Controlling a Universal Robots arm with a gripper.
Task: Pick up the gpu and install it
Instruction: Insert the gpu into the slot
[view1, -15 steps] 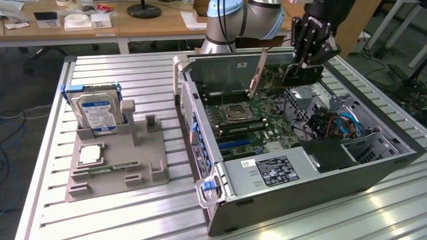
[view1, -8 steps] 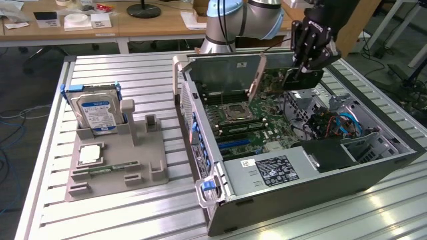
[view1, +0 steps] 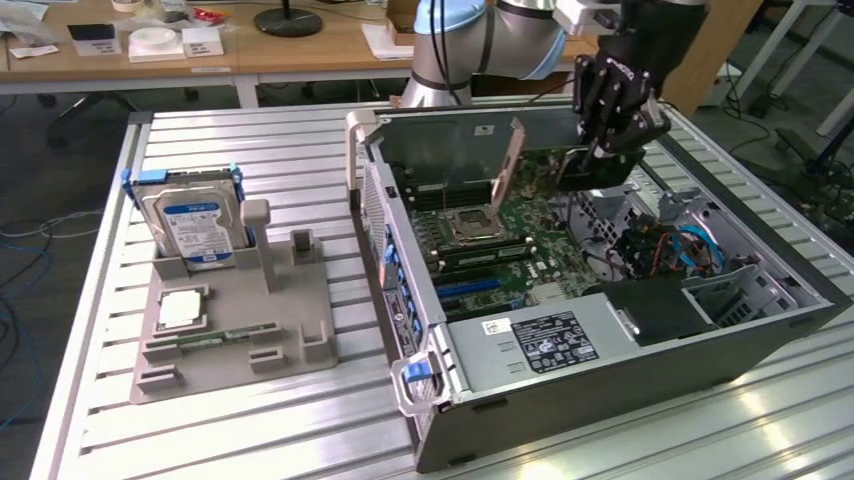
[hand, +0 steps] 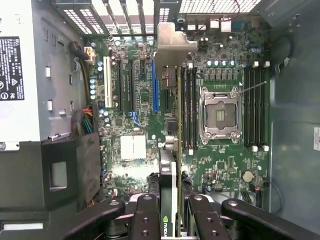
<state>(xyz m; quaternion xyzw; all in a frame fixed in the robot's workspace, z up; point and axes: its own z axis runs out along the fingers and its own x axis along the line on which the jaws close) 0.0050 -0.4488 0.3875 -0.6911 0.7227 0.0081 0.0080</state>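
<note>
Gpu (view1: 595, 170), a slim dark card with a pale metal bracket, sits clamped edge-on between my claw's (hand: 175, 217) black jointed fingers (hand: 145, 217). I see it held above the green motherboard (hand: 135, 100) inside the open grey steel case (view1: 601, 400). The square metal CPU socket (hand: 220, 112) lies near it on the board. A black-and-white label (view1: 547, 342) on the silver power supply is too small for me to read. On the ribbed aluminium tabletop (view1: 747, 430), a grey moulded holder (view1: 240, 340) carries an upright hard drive (view1: 194, 230) with a blue-white label.
</note>
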